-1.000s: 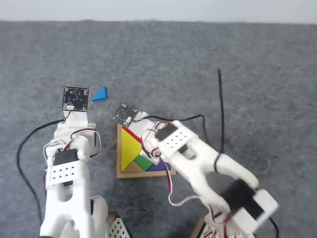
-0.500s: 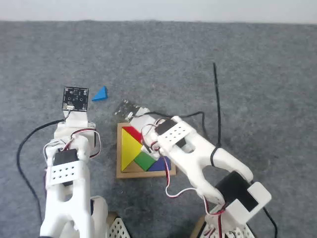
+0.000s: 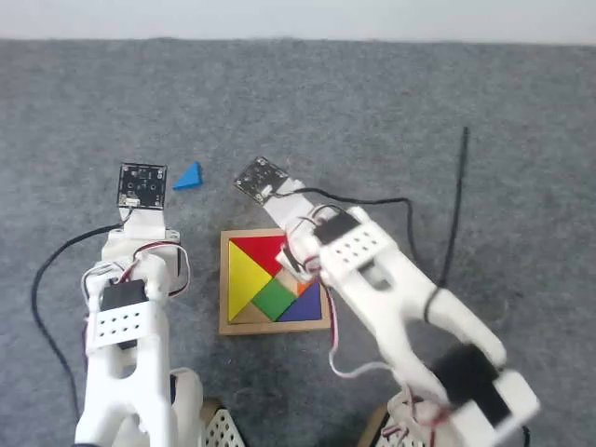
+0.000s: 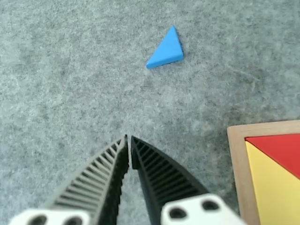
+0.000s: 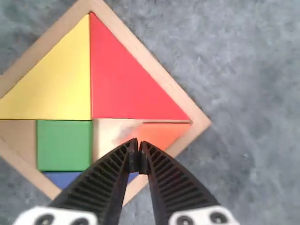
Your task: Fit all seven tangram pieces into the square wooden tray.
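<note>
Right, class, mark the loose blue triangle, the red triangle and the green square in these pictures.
blue triangle (image 4: 167,49), left wrist view, centre of its top face.
red triangle (image 5: 123,85), right wrist view, middle of its face.
green square (image 5: 64,145), right wrist view, middle of its face.

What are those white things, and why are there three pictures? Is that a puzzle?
The white things are two small robot arms, the left arm and the right arm. One picture looks down on the whole grey table from above. The other two come from little cameras riding on each arm's wrist, so you see the black pointy tool at the end of each arm.

Yes, it is a puzzle. There is a wooden tray with coloured shapes inside, such as a red triangle, a yellow triangle and a green square. One small blue triangle lies outside on the table, not far from the left tool. The right tool hangs over the tray. Both tools are closed and hold nothing.
</note>
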Controlling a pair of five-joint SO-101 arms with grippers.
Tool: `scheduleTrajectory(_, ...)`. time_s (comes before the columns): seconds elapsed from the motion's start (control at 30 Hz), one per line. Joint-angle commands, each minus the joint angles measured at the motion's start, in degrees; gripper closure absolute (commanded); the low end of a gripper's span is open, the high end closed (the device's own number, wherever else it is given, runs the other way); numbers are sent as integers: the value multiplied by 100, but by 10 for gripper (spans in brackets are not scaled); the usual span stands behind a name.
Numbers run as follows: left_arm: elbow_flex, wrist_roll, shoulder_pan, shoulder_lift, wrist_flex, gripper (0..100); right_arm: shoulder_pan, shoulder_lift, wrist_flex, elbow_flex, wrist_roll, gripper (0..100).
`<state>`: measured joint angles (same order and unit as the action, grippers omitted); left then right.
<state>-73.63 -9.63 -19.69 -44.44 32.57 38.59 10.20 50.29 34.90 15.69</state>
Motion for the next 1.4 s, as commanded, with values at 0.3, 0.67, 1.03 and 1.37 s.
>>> scheduleTrajectory(0.3,31,-62,35,-9,-97,987,-286,2809,-549,1538,-193,980)
scheduleTrajectory(0.67,31,-62,35,-9,-97,987,725,479,-1420,1134,352,770)
scheduleTrajectory(1.03,31,-62,35,-18,-97,987,664,-1007,-1411,334,1090,817)
scheduleTrajectory(1.37,31,-62,35,-18,-97,987,163,-989,-1341,308,1442,968)
